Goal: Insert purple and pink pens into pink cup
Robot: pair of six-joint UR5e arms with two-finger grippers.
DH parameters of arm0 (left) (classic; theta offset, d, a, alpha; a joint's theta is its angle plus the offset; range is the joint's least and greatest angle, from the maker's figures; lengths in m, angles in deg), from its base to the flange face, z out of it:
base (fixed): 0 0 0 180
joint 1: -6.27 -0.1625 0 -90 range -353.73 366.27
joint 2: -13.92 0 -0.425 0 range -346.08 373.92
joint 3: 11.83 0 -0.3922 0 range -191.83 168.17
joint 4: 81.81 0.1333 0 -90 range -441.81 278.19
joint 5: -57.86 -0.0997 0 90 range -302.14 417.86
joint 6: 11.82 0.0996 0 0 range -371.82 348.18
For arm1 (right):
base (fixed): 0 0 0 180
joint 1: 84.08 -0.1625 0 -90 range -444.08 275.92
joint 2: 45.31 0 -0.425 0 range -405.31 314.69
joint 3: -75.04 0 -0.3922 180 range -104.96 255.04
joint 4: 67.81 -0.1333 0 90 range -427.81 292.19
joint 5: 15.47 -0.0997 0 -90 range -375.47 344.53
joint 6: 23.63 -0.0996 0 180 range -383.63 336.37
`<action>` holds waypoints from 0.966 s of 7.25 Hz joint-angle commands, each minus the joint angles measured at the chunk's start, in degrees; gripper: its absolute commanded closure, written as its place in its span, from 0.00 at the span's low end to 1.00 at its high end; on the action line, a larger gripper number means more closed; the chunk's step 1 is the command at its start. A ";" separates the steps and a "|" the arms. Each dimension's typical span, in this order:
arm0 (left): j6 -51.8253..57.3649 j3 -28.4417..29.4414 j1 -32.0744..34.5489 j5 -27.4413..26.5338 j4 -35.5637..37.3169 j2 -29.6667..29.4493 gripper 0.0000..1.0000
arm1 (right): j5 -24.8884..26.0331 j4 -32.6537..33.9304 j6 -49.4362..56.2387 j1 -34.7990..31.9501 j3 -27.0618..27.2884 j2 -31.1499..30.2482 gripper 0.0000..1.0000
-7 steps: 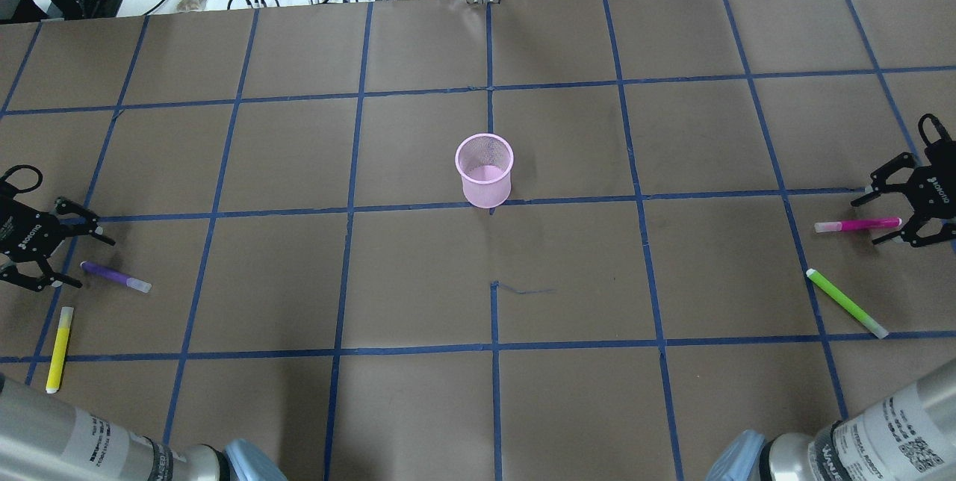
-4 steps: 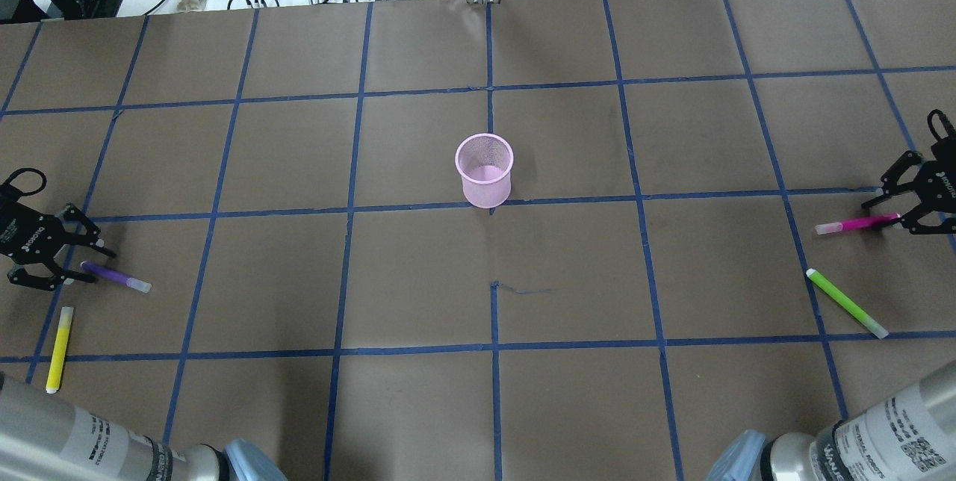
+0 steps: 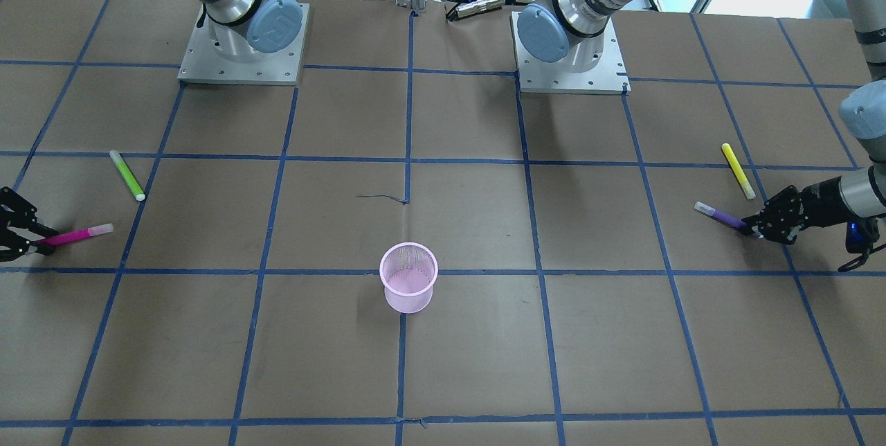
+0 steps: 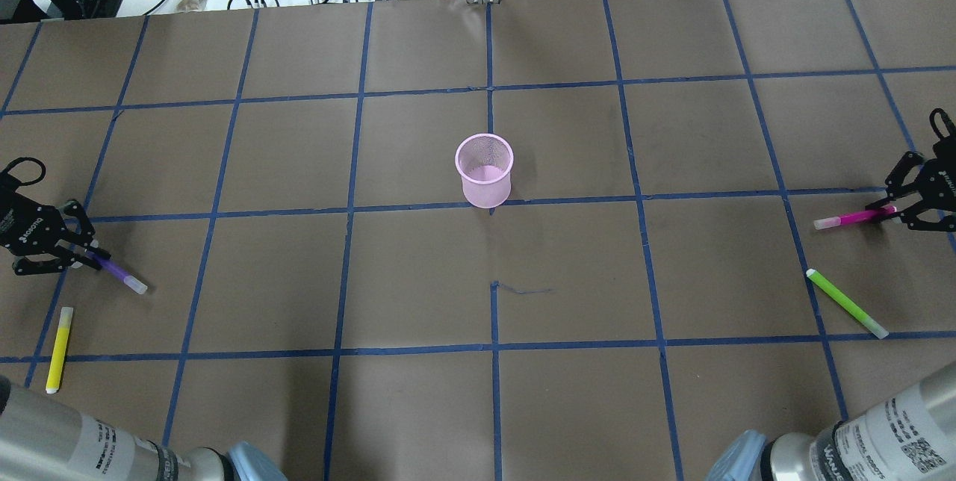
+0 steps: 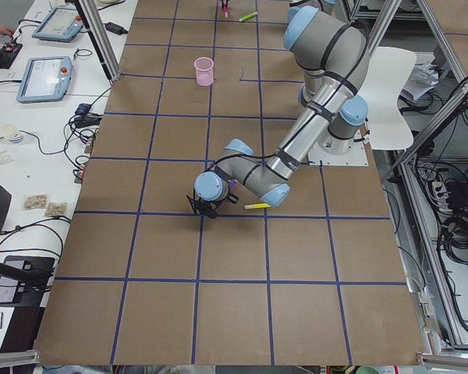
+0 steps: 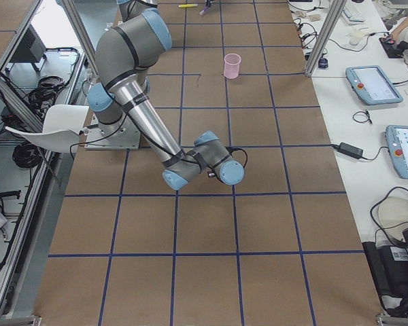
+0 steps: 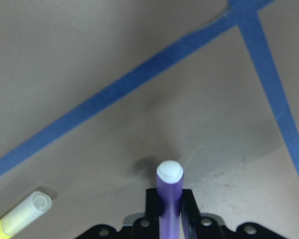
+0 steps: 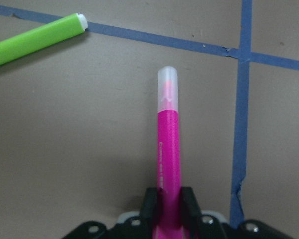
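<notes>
Brown taped table (image 4: 418, 279): left gripper (image 4: 88, 257) pinches the purple pen (image 4: 119, 273) at left, right gripper (image 4: 889, 210) pinches the pink pen (image 4: 848, 219) at right, pink cup (image 4: 484, 186) midway between.

Overhead camera sits high behind the robot, looking forward and down, and the pink cup (image 4: 485, 182) lands mid-frame. The front-facing camera is across the table, aimed steeply down and back at the robot: the left arm's base plate (image 3: 609, 70) is near its top edge, the same cup low in the centre. Both side cameras stand high at the table's ends and look along it, cup far off. The left wrist camera is right down at the paper, looking along the purple pen (image 7: 169, 199), with the yellow pen (image 7: 20, 216) in its corner. The right wrist camera, just as close, looks along the pink pen (image 8: 168, 159), with the green pen (image 8: 35, 42) top left. Overhead shares all four pens.
</notes>
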 commanded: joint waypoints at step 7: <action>0.34 1.80 24.38 -4.25 0.36 21.79 1.00 | 3.47 -3.25 -32.17 -16.24 -1.24 -17.47 1.00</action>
